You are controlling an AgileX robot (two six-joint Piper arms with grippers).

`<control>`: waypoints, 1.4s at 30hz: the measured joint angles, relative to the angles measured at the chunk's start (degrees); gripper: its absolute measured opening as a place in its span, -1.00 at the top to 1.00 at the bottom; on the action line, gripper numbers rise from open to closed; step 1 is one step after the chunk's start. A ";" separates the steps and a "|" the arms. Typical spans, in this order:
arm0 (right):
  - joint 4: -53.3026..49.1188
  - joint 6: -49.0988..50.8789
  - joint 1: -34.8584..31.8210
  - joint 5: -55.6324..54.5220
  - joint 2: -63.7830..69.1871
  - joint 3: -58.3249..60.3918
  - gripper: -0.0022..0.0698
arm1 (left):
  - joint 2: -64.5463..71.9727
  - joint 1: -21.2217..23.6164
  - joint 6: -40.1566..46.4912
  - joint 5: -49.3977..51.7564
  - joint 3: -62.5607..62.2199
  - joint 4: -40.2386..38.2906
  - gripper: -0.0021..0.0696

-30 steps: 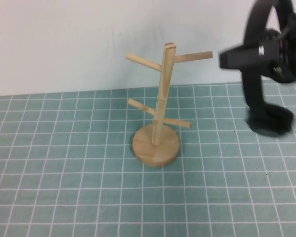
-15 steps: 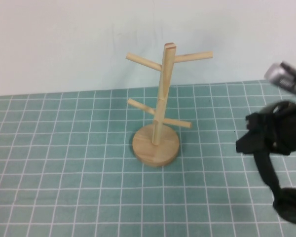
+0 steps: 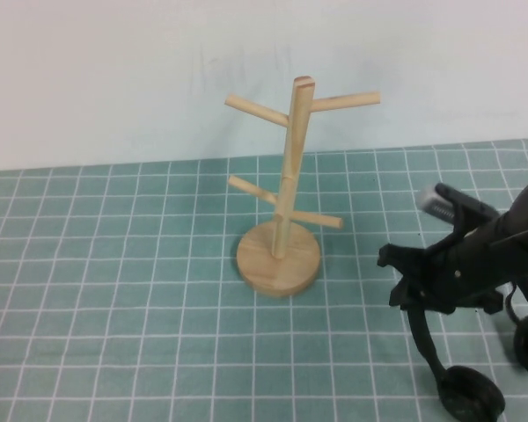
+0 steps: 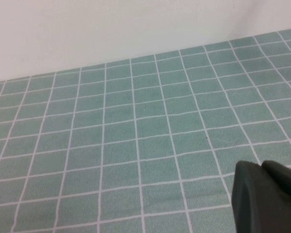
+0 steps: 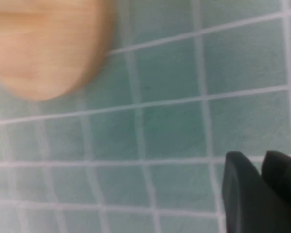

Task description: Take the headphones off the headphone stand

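Observation:
The headphone stand (image 3: pixel 280 230), a light wooden peg tree on a round base, stands bare in the middle of the mat; its base shows blurred in the right wrist view (image 5: pixel 43 43). The black headphones (image 3: pixel 469 396) hang from my right gripper (image 3: pixel 411 288) at the right, well clear of the stand. The thin headband runs down to one earcup resting low by the mat's front edge, and the other earcup is at the right edge. My right gripper is shut on the headband. My left gripper (image 4: pixel 260 190) is shut and empty over bare mat; its arm barely shows at the high view's bottom left corner.
A green cutting mat (image 3: pixel 114 290) with a white grid covers the table. A plain white wall (image 3: pixel 114 70) rises behind it. Nothing else stands on the mat.
My right arm has come down and forward with the headphones, from high beside the stand's top pegs to low over the mat at the right. The stand has not moved.

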 joint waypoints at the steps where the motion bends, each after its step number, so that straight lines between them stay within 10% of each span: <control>1: 0.38 0.44 -0.01 -0.72 0.87 0.00 0.94 | 0.00 0.00 0.00 0.00 0.00 0.00 0.96; 5: 2.60 -0.75 -0.01 -2.12 2.63 -0.07 0.84 | 0.00 0.00 0.00 0.00 0.00 0.00 0.96; 14: -11.02 -7.02 -0.12 4.17 1.36 -7.10 -0.26 | 0.00 0.00 0.00 0.00 0.00 0.00 0.96; 21: -43.61 4.86 -0.12 27.02 -5.98 -18.85 0.09 | 0.00 0.00 0.00 0.00 0.00 0.00 0.96; 27: -51.59 8.42 -0.12 37.35 -17.03 -25.27 0.96 | 0.00 0.00 0.00 0.00 0.00 0.00 0.96; 42: -46.83 10.14 -0.02 34.25 -53.08 -6.40 0.96 | 0.00 0.00 0.00 0.00 0.00 0.00 0.96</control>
